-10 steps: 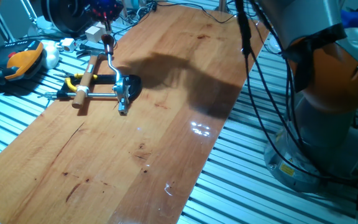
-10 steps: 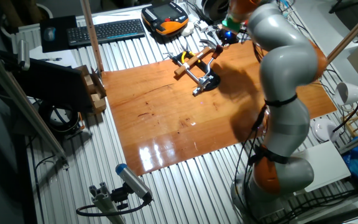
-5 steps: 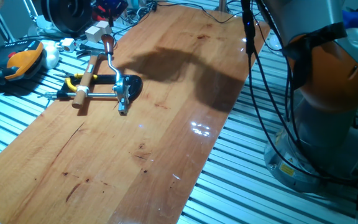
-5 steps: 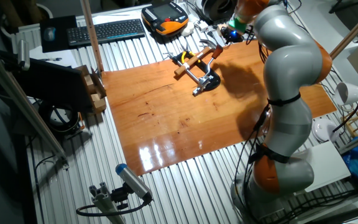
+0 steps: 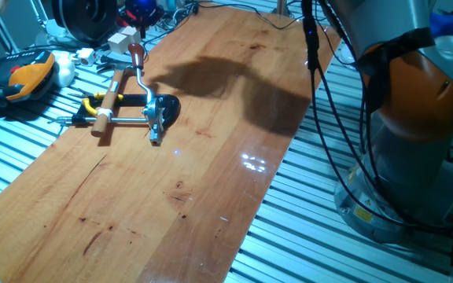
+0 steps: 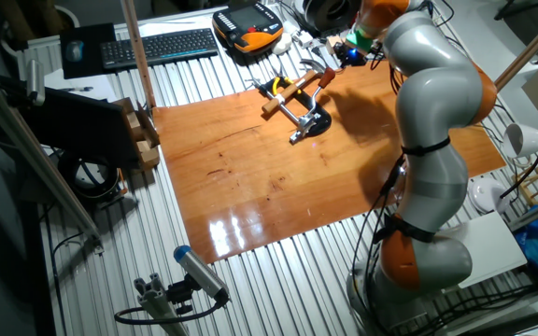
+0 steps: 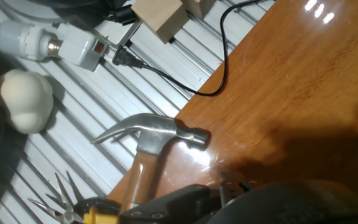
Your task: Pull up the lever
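Well, the lever (image 5: 141,77) is a short curved metal arm, reddish-brown at the free top end and silvery lower down, where it hinges into the small black clamp (image 5: 163,108). It stands up from the clamp and leans toward the far edge of the wooden surface (image 5: 211,173), w/ the reddish tip as its highest point. In the other fixed view the lever (image 6: 317,91) shows as a thin bright curve above the dark clamp base (image 6: 314,122). A pale wooden handle (image 5: 106,101) lies just beside the clamp on the surface. A thin steel rod (image 5: 128,122) runs between them, and yellow-handled pliers (image 5: 93,101) lie under the handle.

Hard to read: the gripper (image 5: 140,11) is cut off by the top edge in one fixed view, only a blue/red bit showing. In the other fixed view the gripper (image 6: 342,51) is small and mixed w/ clutter behind it. The hand view gives only dark blurred shapes along the bottom edge, so I can't tell whether the jaws are apart or together. That view shows a hammer head (image 7: 160,134), a black cable (image 7: 216,56) and the surface edge. The lever can't be made out there.

Relative position: the gripper hangs above and just beyond the lever's reddish tip, near it, w/ a visible gap in one fixed view. It isn't around the lever.
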Controlling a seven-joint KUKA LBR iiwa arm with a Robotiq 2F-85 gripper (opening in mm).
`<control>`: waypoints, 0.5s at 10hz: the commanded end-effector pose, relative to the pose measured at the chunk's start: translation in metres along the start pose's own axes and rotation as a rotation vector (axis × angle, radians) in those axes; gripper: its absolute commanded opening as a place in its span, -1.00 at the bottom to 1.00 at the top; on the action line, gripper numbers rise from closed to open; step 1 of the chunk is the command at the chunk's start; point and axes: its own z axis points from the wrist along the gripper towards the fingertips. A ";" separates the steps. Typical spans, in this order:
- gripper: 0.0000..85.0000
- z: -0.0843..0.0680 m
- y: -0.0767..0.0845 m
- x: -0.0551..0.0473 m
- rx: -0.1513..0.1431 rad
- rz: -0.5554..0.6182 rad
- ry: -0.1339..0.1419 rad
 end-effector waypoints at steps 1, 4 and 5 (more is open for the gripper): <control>-1.00 0.003 0.001 -0.001 0.000 0.009 0.007; -1.00 0.016 0.002 -0.001 0.000 0.038 0.024; -1.00 0.020 0.002 -0.001 -0.004 0.040 0.029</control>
